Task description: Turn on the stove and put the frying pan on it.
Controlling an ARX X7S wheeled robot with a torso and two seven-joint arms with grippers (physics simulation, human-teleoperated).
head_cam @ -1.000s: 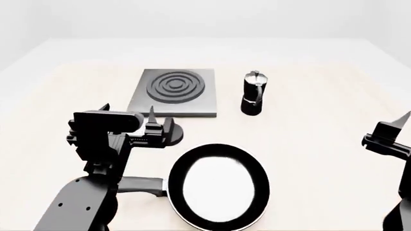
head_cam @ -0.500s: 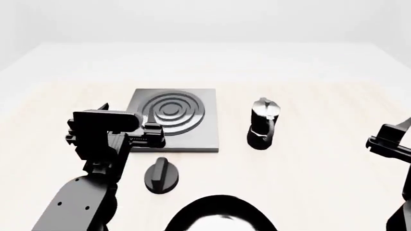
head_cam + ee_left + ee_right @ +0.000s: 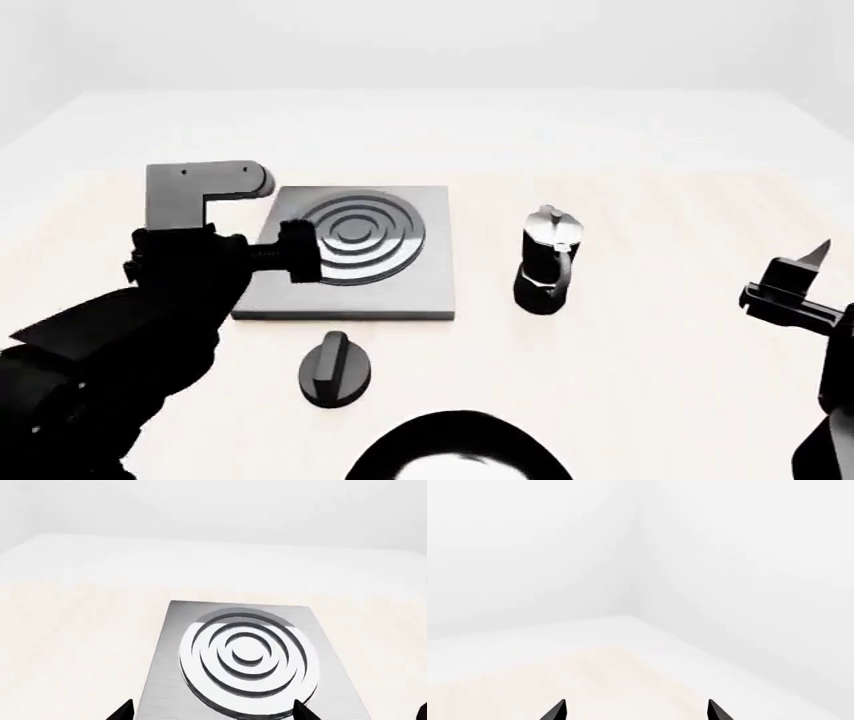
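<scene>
Stove (image 3: 360, 262) sits left of centre in the head view, a flat grey square plate with a ringed burner (image 3: 350, 240), lying on the pale worktop (image 3: 641, 190). Its small black knob (image 3: 334, 368) lies apart from the plate, just below it in the frame. At the bottom edge only the dark rim of the frying pan (image 3: 461, 450) shows, cut off by the frame, well below the plate and near the knob.

Left arm rises from the lower left corner, its bulky black forearm angled up and rightward, wrist level, ending over the left edge of the plate. The left claw (image 3: 296, 250) points across the burner; in the left wrist view (image 3: 212, 711) its two dark tips stand wide apart at the frame's lower edge, with the burner rings between them and nothing held.

Right arm shows only at the right edge of the head view, raised above the worktop. The right claw (image 3: 801, 275) is empty, and in the right wrist view (image 3: 635, 711) its tips stand apart, facing a bare room corner.

A black-and-silver moka pot (image 3: 547, 260) stands upright to the right of the plate, apart from it.
</scene>
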